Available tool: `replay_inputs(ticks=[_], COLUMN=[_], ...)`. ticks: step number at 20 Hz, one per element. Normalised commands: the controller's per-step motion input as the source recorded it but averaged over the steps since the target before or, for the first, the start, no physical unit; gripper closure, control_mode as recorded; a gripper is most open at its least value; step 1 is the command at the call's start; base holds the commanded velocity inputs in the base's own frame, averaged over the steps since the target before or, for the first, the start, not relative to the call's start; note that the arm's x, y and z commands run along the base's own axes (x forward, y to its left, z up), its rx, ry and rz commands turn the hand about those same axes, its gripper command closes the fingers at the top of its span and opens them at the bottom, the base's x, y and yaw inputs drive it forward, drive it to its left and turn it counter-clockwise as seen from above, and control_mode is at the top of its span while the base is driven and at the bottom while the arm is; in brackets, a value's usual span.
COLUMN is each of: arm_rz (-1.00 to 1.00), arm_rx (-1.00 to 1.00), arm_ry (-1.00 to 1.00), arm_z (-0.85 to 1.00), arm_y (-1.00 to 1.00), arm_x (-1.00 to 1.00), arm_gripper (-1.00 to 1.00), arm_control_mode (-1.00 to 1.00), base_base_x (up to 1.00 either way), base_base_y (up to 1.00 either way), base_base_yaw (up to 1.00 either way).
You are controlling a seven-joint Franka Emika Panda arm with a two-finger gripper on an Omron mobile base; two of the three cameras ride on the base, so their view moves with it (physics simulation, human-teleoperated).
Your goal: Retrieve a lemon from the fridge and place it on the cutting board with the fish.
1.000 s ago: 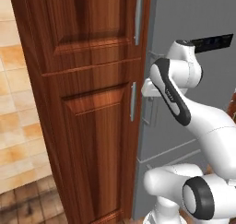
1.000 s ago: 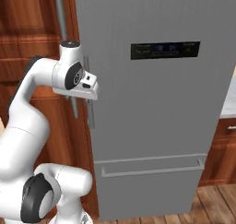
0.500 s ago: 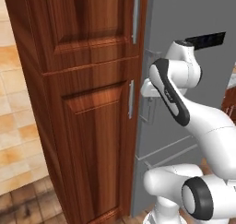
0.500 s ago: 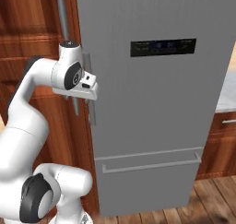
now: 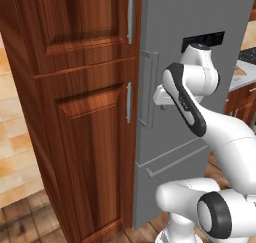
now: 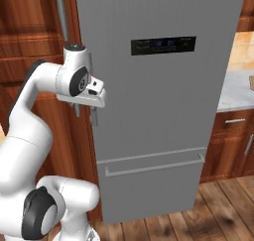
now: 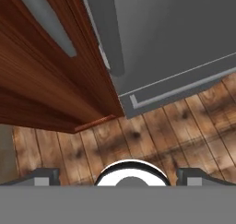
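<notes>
While my gripper hangs beside the fridge handle — jaws wide apart, holding nothing — door's closed.

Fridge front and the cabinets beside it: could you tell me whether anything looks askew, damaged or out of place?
Nothing stands out. The fridge is shut, its handle straight, the wooden cabinets closed and unmarked. The open gripper hangs by the handle, holding nothing.
</notes>
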Motion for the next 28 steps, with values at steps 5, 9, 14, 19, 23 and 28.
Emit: replay_inputs(ticks=[5,9,14,19,23,28], arm_rz=[0.00,0.06,0.14,0.10,0.00,0.00], arm_rx=[0.00,0.00,0.00,0.00,0.00,0.00], arm_ry=[0.00,-0.05,-0.23,-0.29,-0.21,-0.02], arm_z=[0.00,-0.03,-0.02,0.00,0.00,0.00], arm_y=[0.00,0.00,0.00,-0.02,0.00,0.08], arm_x=[0.02,0.45,0.75,0.57,0.25,0.10], arm_gripper=[-1.00,-1.00,-1.00,-1.00,-1.00,-1.00], arm_control_mode=[-1.00,-1.00,-1.00,-1.00,-1.00,-1.00], base_base_x=[-0.01,0.00,0.00,0.00,0.00,0.00], base_base_y=[0.00,0.00,0.00,0.00,0.00,0.00], base_base_yaw=[-0.02,0.00,0.00,0.00,0.00,0.00])
